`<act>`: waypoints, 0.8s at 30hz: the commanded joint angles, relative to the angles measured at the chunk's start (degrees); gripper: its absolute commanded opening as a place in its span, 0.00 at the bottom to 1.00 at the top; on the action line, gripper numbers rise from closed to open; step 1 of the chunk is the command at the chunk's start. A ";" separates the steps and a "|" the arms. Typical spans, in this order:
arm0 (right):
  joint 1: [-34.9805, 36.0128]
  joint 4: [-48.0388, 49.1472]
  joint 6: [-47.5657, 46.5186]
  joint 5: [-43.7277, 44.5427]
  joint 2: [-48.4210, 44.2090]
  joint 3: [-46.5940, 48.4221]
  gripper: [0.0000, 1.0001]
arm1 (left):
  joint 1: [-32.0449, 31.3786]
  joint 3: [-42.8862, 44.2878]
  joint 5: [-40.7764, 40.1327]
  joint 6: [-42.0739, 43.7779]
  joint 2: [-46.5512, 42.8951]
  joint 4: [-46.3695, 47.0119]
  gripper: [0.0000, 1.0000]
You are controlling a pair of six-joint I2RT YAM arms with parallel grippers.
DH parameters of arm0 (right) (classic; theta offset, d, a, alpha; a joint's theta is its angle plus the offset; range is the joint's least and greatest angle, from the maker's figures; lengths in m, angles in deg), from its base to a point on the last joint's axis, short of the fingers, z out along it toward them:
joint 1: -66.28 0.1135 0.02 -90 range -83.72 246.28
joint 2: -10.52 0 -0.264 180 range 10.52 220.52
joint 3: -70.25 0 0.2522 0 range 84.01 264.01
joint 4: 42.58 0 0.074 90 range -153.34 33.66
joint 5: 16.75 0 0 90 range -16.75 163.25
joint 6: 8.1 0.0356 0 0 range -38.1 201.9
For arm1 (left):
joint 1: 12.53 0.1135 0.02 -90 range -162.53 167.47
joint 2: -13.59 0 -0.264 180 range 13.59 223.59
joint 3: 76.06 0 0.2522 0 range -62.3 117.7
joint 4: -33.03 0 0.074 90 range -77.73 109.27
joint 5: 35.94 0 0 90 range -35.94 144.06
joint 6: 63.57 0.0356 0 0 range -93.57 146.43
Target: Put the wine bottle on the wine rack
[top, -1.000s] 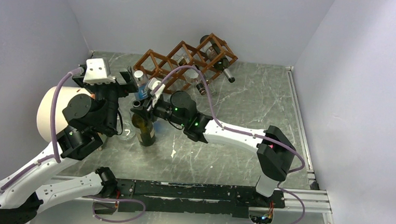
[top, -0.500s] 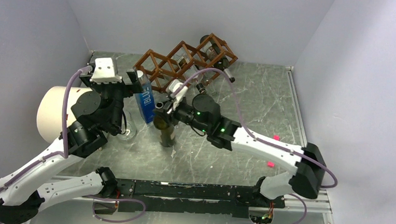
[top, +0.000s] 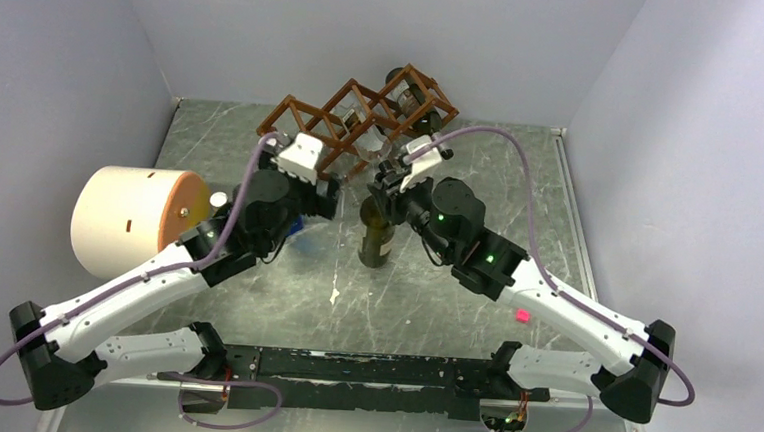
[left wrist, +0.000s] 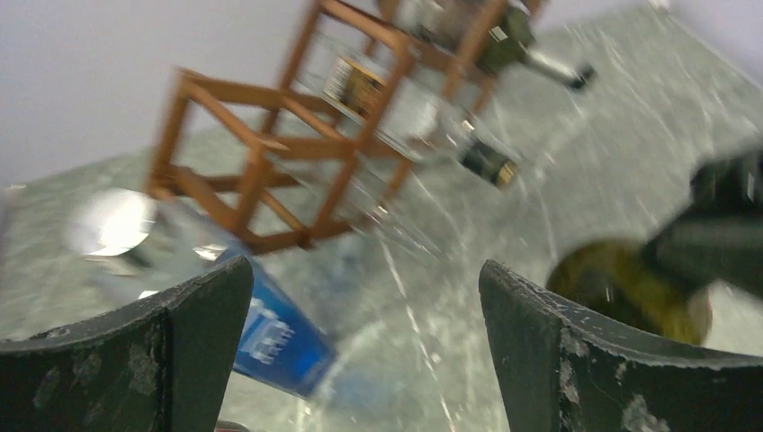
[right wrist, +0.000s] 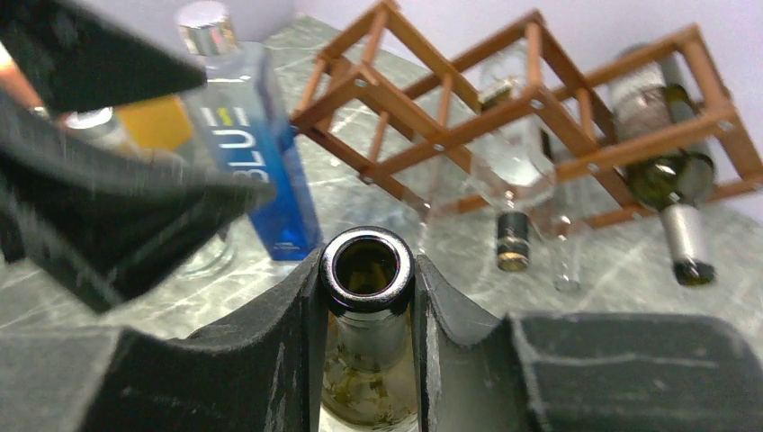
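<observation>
My right gripper (right wrist: pixel 369 297) is shut on the neck of the dark olive wine bottle (right wrist: pixel 369 263), whose open mouth shows between the fingers. From above, the wine bottle (top: pixel 376 241) stands upright mid-table under the right gripper (top: pixel 386 188), just in front of the reddish-brown wine rack (top: pixel 309 121). The wine rack (right wrist: pixel 450 99) fills the back of the right wrist view. My left gripper (top: pixel 326 199) hangs open to the bottle's left. Its fingers (left wrist: pixel 171 342) stand wide apart with nothing between them. The wine bottle (left wrist: pixel 630 288) shows at the right edge of that view.
A clear bottle with a blue label (right wrist: pixel 256 162) and a silver cap stands left of the wine bottle, close under my left arm. The rack holds a dark bottle (top: pixel 419 113) and a clear one (right wrist: pixel 513 180). A big cream cylinder (top: pixel 128 215) lies at the left.
My right arm has carried the wine bottle rightward and back toward the rack. My left gripper has swung right.
</observation>
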 commanded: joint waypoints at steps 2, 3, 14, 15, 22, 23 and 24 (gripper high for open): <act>-1.45 2.22 3.82 10.00 -4.94 -0.40 0.00 | -0.06 -6.26 21.80 -3.13 0.23 5.15 0.99; -1.67 2.21 4.04 10.40 -5.42 -0.54 0.00 | -0.07 -7.88 25.67 -2.81 0.26 6.98 0.99; -2.00 2.53 5.33 8.25 -7.17 -0.13 0.00 | -0.16 -18.79 51.53 -1.58 4.24 23.85 0.99; -2.02 2.63 5.38 7.54 -7.32 -0.06 0.00 | -0.15 -19.30 52.97 -0.70 5.21 24.91 0.99; -2.00 3.47 6.01 1.62 -9.03 0.13 0.00 | -0.15 -23.05 47.95 -0.23 10.88 35.07 0.99; -1.99 3.63 6.22 0.92 -9.18 0.09 0.00 | -0.15 -23.22 46.76 -0.35 11.36 36.41 1.00; -2.00 3.80 6.28 0.34 -9.45 0.05 0.00 | -0.15 -23.38 46.16 -0.19 11.79 37.43 0.99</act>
